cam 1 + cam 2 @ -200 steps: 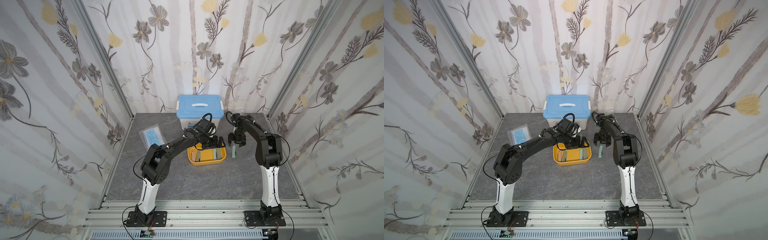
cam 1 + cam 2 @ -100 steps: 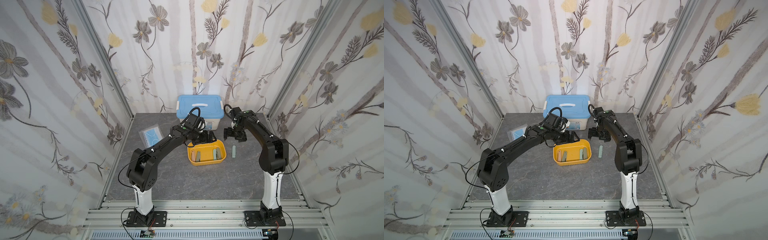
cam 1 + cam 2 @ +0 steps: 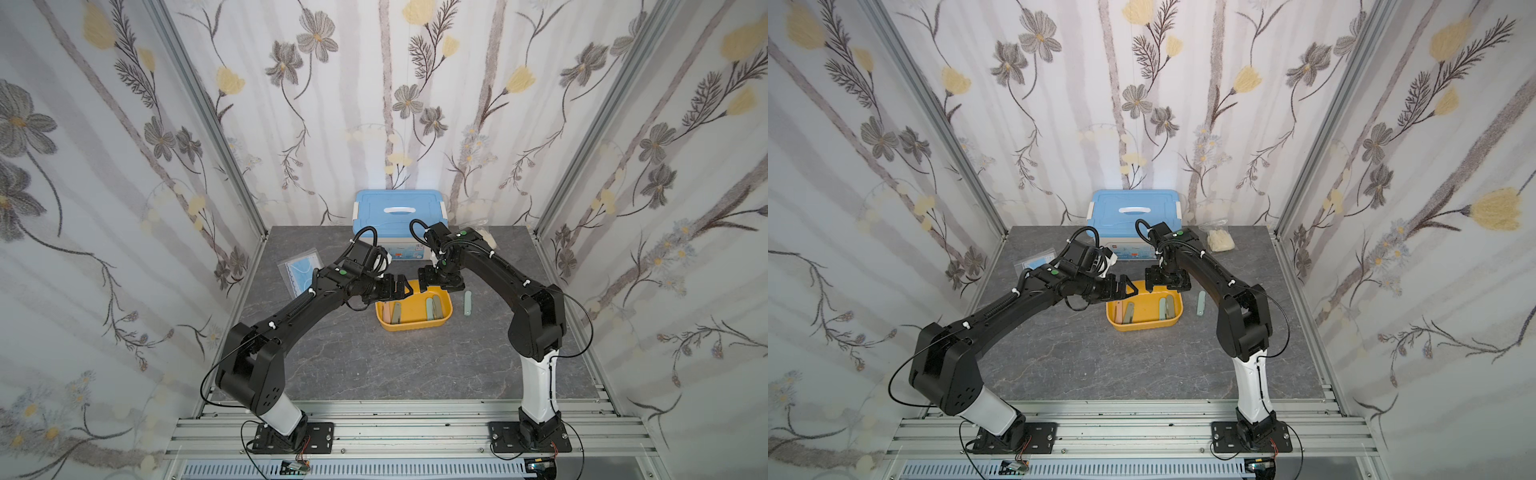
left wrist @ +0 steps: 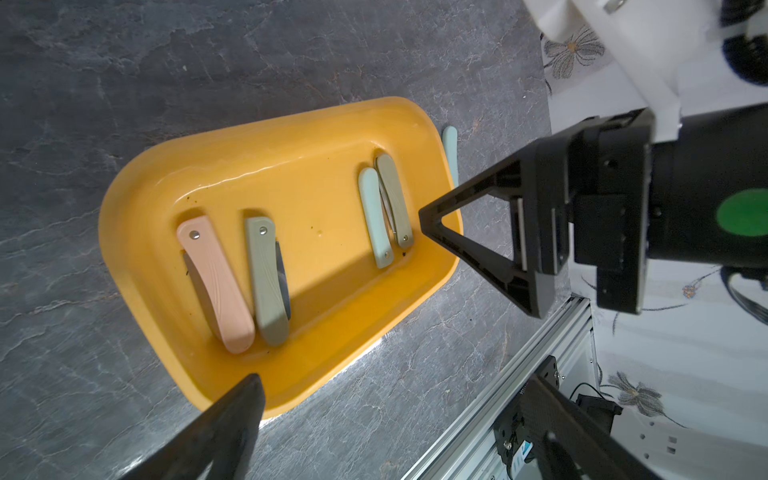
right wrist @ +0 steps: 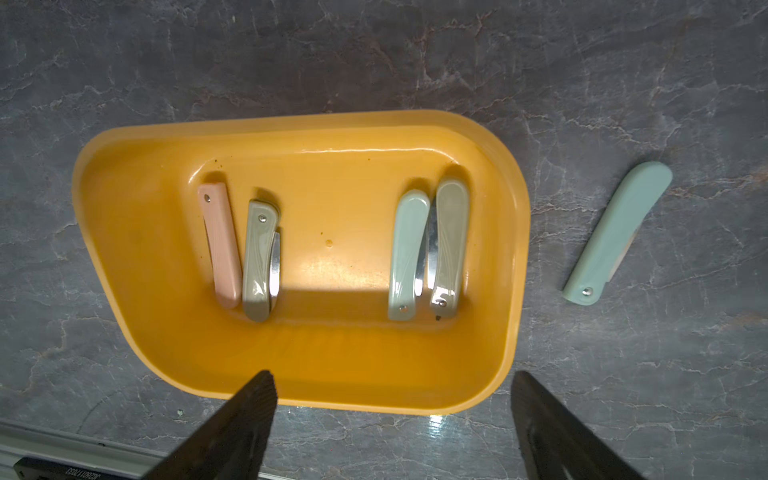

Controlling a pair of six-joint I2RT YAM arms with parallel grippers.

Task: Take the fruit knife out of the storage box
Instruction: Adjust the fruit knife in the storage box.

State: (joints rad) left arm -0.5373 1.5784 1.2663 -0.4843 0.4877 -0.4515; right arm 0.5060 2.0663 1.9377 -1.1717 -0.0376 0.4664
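Both top views: left gripper (image 3: 400, 287) and right gripper (image 5: 392, 380) hover tip to tip above far rim of shallow yellow-orange plastic storage box (image 3: 411, 326), jaws of both apart, empty | white box with blue handled lid (image 3: 399, 212) behind, bagged blue face mask (image 3: 301, 270) to the left | four folded knives (image 5: 409, 253) lie inside the box; pale green folded fruit knife (image 3: 468, 303) lies on grey stone-look table (image 3: 353, 353) just beside its right wall

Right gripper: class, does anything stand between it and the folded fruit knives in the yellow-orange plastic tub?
Nothing visible does. The right gripper hangs open over the rim of the yellow-orange plastic tub; four folded fruit knives lie uncovered on its floor. The left gripper is off at the tub's corner.
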